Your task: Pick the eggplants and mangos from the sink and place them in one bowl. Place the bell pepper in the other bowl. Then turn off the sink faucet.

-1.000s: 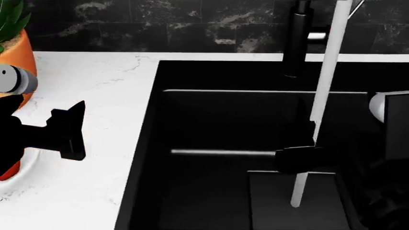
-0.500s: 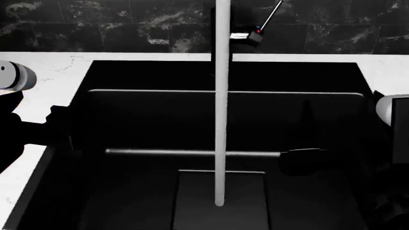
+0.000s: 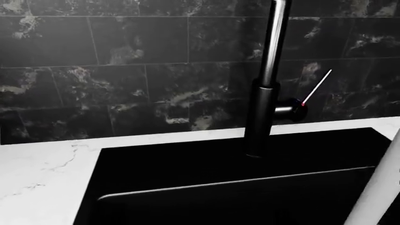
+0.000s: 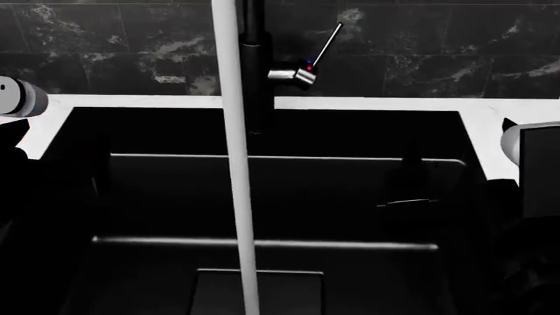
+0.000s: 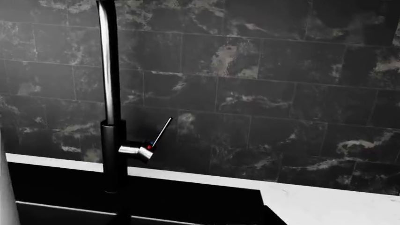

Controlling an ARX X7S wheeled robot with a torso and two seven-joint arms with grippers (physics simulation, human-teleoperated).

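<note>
The black sink [image 4: 350,131] fills the head view and holds no fruit that I can see. The sink faucet [image 4: 254,72] stands at its back rim, its silver lever [image 4: 293,75] angled up to the right. A white water stream [image 4: 233,170] runs down towards the drain recess [image 4: 289,292]. My left arm [image 4: 16,97] comes in at the left, but its gripper is lost against the black basin. My right gripper [image 4: 410,198] is a faint dark shape low over the basin's right side. Both wrist views face the faucet [image 3: 259,117] [image 5: 112,140] without showing fingers. Eggplants, mangos, bell pepper and bowls are out of view.
White marble counter [image 4: 507,108] borders the sink at the back and sides, below a dark tiled wall [image 4: 437,52]. The right wrist view shows the sink's back right corner and counter [image 5: 331,201]. The stream crosses a corner of the left wrist view [image 3: 381,187].
The head view has swung across the sink. Faucet and stream have slid leftwards in the picture, and the orange plant pot has left it. The left gripper, earlier over the counter, now merges with the basin.
</note>
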